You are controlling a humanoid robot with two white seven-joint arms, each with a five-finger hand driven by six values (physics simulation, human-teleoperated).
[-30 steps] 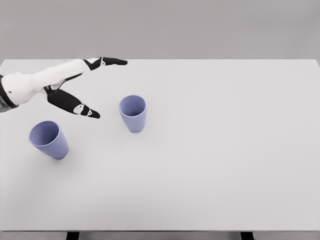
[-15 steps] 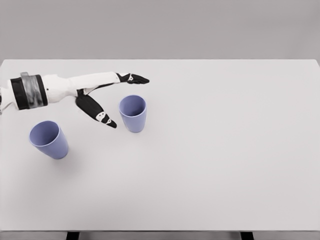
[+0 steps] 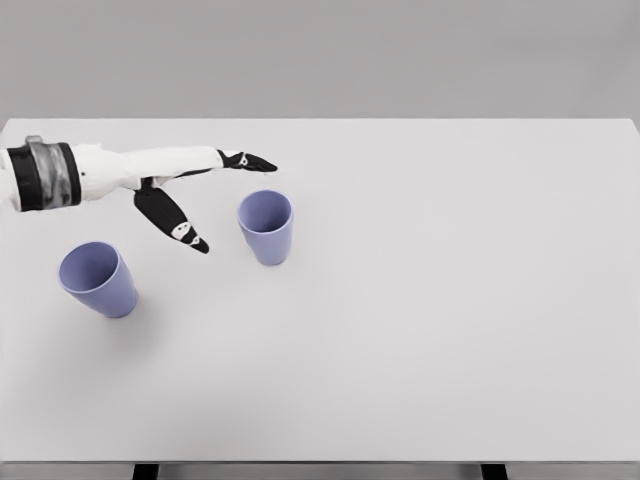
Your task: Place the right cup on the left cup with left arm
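Two lavender-blue plastic cups stand upright and open-mouthed on our white desk (image 3: 450, 300), well apart from one another. We see the right lavender-blue cup (image 3: 266, 226) a little left of the desk's centre. The left lavender-blue cup (image 3: 97, 279) sits nearer the desk's left edge and closer to us.

Our left hand (image 3: 175, 185), white with black fingertips, reaches in from the picture's left edge on a white arm with a grey and black wrist band. It hovers between the two cups, just left of the right cup and apart from it. Its fingers (image 3: 250, 160) are spread wide and hold nothing: the long fingers point right, past the far side of the right cup's rim, while the thumb (image 3: 175, 220) angles down toward us, its tip near the cup's left side without touching.
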